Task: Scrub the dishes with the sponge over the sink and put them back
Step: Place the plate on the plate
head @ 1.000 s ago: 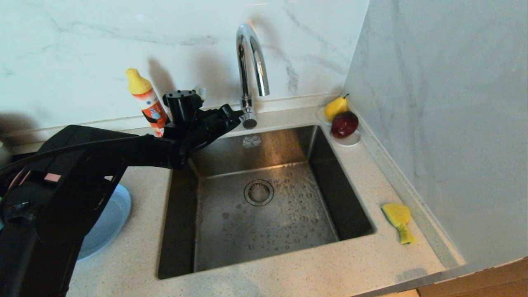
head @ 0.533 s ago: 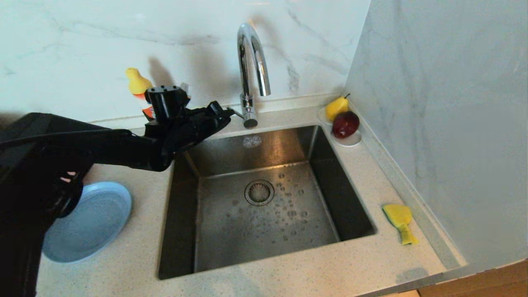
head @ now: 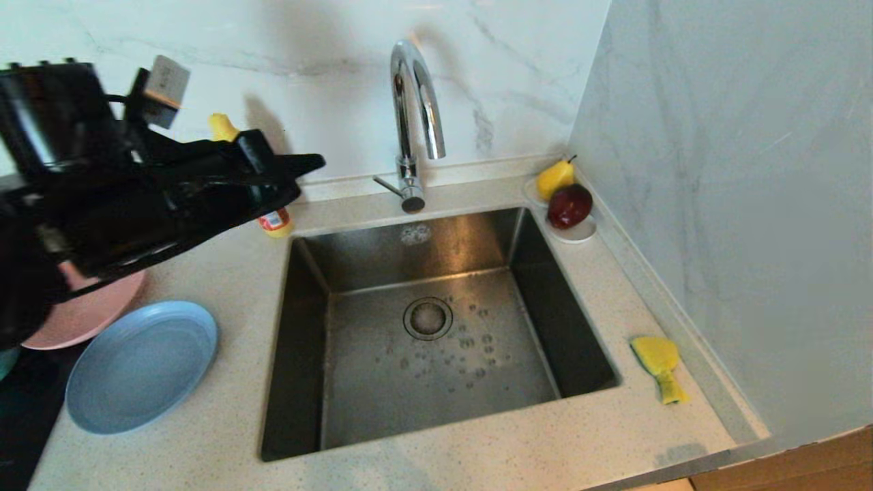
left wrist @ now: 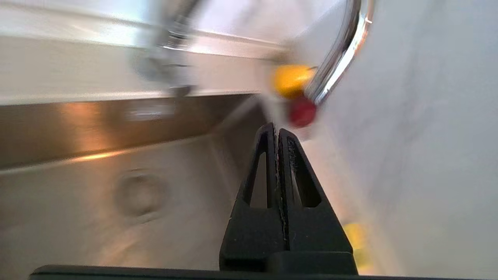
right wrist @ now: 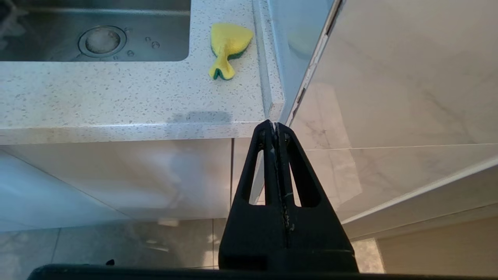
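Note:
My left gripper (head: 312, 164) is shut and empty, held in the air over the counter left of the sink (head: 382, 389), its tips pointing toward the tap (head: 416, 102). Under and behind the arm lie the pink plate (head: 89, 314) and, nearer the front, the light-blue plate (head: 140, 365), both flat on the counter. The yellow sponge (head: 658, 361) lies on the counter right of the sink, close to the side wall. In the right wrist view the sponge (right wrist: 227, 42) sits beyond my shut right gripper (right wrist: 275, 125), which hangs below the counter's front edge. Only the edge of the bowl is in view, at the left edge of the head view.
An orange bottle (head: 276, 221) with a yellow cap stands behind the left gripper at the back wall. A white saucer (head: 580, 233) with a pear (head: 556, 177) and a red apple (head: 569, 204) sits in the back right corner. The basin holds only water drops.
My left arm has drawn back to the left and risen away from the tap, still shut. This uncovered the light-blue plate and then the pink plate. The right arm has not moved.

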You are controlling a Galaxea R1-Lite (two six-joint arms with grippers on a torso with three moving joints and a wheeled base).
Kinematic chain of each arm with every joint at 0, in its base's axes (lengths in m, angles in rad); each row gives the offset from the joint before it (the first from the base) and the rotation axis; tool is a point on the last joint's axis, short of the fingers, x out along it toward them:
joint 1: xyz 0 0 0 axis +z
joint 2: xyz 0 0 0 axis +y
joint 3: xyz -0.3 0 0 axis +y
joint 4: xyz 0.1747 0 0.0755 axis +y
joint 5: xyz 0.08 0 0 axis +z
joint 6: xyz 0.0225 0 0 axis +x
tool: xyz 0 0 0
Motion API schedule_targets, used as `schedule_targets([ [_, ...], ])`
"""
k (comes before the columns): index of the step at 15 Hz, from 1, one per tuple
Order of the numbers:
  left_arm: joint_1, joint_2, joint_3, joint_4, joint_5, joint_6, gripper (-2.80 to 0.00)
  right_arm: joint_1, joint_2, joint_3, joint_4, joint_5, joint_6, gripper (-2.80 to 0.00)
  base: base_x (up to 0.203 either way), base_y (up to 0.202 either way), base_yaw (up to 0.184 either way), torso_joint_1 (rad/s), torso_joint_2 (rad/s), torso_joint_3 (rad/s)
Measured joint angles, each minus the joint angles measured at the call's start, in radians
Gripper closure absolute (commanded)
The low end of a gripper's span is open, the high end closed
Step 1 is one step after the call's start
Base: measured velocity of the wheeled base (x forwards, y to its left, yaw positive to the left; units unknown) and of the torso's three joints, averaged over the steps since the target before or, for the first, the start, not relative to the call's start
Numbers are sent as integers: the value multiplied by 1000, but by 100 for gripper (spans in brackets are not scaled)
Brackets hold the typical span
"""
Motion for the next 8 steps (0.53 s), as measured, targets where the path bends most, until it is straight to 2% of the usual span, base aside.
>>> schedule_targets([
  [2, 0, -185, 104, 106, 144, 141, 0, 0, 0, 0, 0, 0, 0, 0, 0, 0, 0, 0, 0, 0],
  [5, 1, -459, 228, 228, 445, 344, 0, 0, 0, 0, 0, 0, 0, 0, 0, 0, 0, 0, 0, 0],
  [8, 22, -705, 292, 370, 705, 529, 0, 0, 0, 0, 0, 0, 0, 0, 0, 0, 0, 0, 0, 0],
])
